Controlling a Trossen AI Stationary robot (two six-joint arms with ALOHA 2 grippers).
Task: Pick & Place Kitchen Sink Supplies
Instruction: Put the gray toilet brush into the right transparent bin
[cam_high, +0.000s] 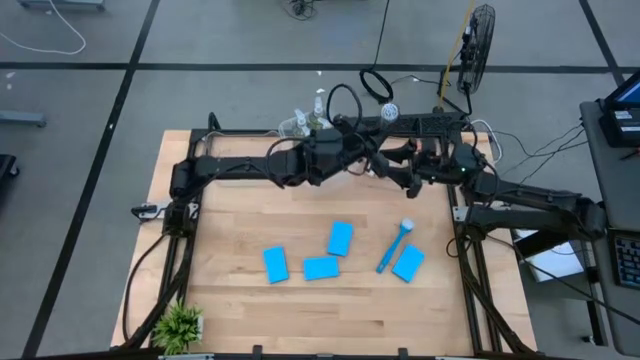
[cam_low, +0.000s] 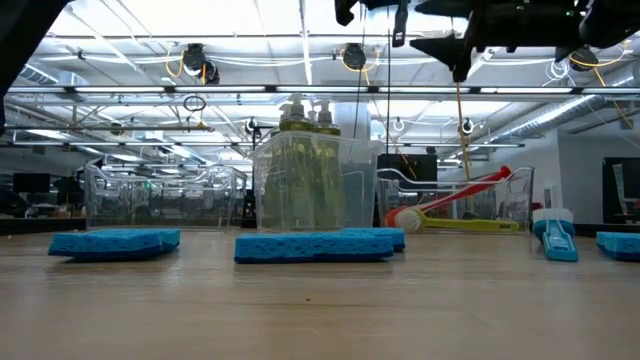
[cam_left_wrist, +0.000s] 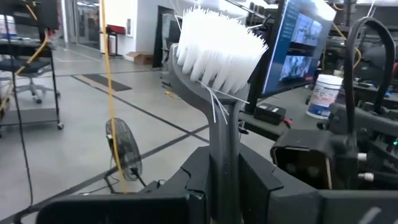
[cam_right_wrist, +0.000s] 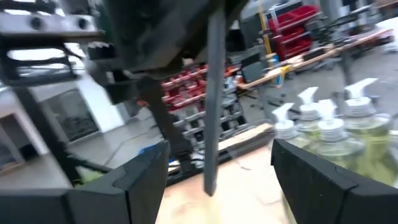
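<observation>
Gray brush (cam_left_wrist: 219, 93) sits clamped between my left gripper's (cam_left_wrist: 227, 186) nearly closed jaws, bristles pointing away from them, raised above the counter's (cam_high: 300, 320) far edge. My right gripper (cam_right_wrist: 214, 168) faces it with jaws spread wide, holding nothing; the handle tip hangs between them. Pump bottles (cam_right_wrist: 329, 127) stand just beyond. Four sponges (cam_high: 340, 238) and a blue brush (cam_high: 393, 247) lie on the counter below.

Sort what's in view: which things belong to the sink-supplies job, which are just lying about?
Job: sponges, blue brush, pump bottles, clear tubs, red brush, grey brush in left gripper, right gripper open around its handle.
Lying about: plant, fan.
</observation>
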